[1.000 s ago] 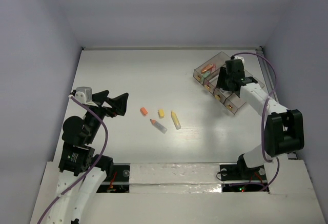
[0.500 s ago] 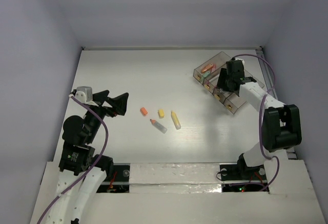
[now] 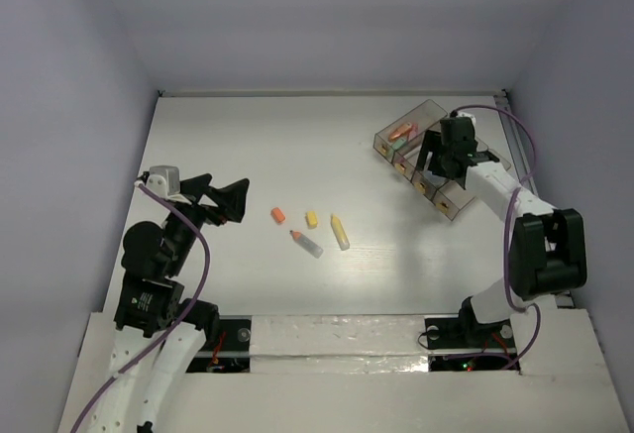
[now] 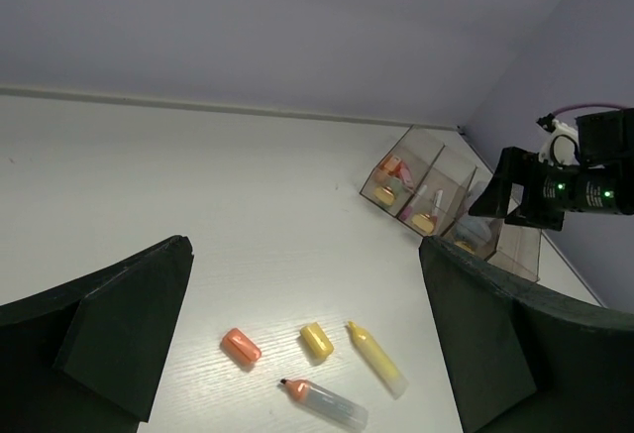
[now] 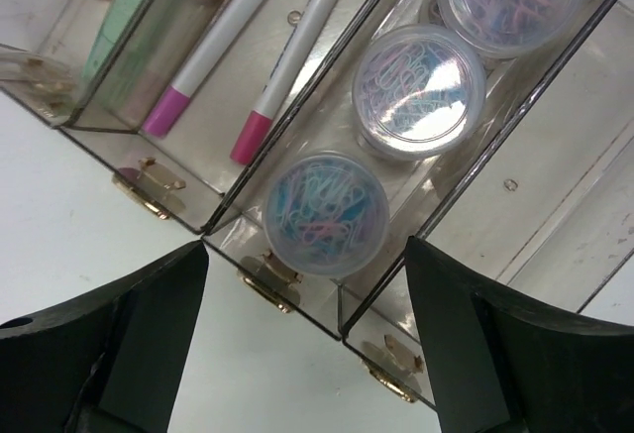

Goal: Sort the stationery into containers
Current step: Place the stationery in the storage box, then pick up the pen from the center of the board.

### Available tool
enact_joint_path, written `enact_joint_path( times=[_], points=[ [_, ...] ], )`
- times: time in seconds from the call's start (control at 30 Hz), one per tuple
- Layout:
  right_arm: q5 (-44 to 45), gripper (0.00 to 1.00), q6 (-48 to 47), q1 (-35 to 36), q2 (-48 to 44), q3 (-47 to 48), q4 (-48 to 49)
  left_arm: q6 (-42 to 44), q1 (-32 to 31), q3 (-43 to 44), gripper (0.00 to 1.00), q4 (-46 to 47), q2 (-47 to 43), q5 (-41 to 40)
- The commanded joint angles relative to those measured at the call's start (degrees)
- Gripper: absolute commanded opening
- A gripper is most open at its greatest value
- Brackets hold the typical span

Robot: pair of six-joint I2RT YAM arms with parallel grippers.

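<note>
My right hand [image 5: 307,250] hangs with its fingers apart, gripping nothing, over the containers [image 3: 428,113] at the upper right of the overhead view. Three round tins [image 5: 325,213] sit in the bin below it. My left hand [image 4: 304,250], lower left, is spread wide too. Loose markers and caps [image 3: 311,219] lie at the centre of the desk [image 3: 248,136].

Bins [image 5: 555,175] smoky clear plastic, glossy; brass-look clasps [image 5: 149,180]; table [image 3: 248,146] matt white.
</note>
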Motion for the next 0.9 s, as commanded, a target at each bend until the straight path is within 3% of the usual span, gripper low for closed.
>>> enact_joint_path(
  times=[0.0,0.17,0.27,0.47,0.6,0.87],
  points=[
    [-2.98,0.84,0.57,-0.29,-6.85,-0.91,3.97,-0.45,-0.26,1.1,0.99,3.59,1.0,0.77],
    [-5.03,0.77,0.92,4.09,-12.23,-5.91,6.53,-4.58,-0.26,0.57,0.99,6.05,1.97,1.57],
    [-3.72,0.73,0.05,10.76,-14.43,-6.63,6.18,-6.52,-0.26,0.74,0.99,6.14,2.67,1.48],
    [-7.66,0.72,-0.84,24.29,-13.12,-6.54,4.95,-8.8,0.26,0.39,0.99,6.58,7.14,6.04],
    [-9.68,0.71,-1.28,29.57,-11.1,-7.06,4.77,-9.86,0.79,-0.74,0.99,8.24,9.61,9.65],
    [-11.18,0.66,-0.92,31.35,-13.46,-11.89,6.26,-12.23,0.79,-1.8,0.99,9.83,15.58,13.52]
  ],
)
